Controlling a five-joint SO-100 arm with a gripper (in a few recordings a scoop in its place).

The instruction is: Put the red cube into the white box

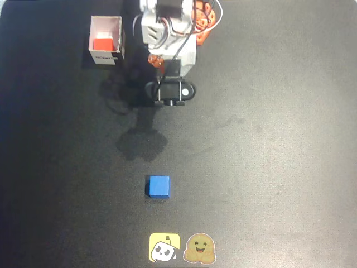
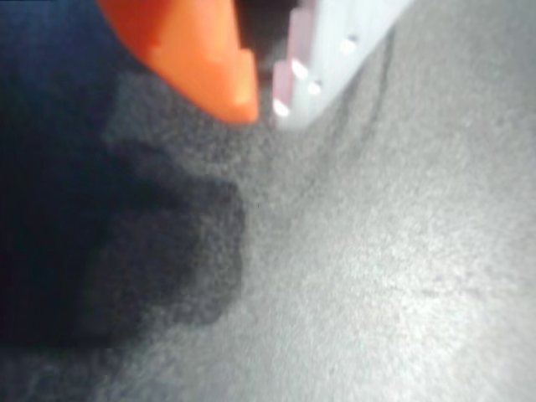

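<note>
1. One red cube [image 1: 102,43] sits inside the white box [image 1: 117,40] at the far left of the black table [image 1: 268,156] in the overhead view; a blue cube [image 1: 158,186] lies well apart, nearer, above two stickers [image 1: 182,248].
2. Wrist view: the gripper [image 2: 264,92] has its orange finger [image 2: 193,59] almost meeting the white one, nothing between, over the blurred table with a dark shadow [image 2: 167,251].

I am counting one red cube [image 1: 102,43], sitting inside one white box [image 1: 105,39]. I am seeing one blue cube [image 1: 158,186] lying on the dark table [image 1: 268,167], and I am counting two cartoon stickers [image 1: 182,248] lying side by side at its lower edge.
</note>
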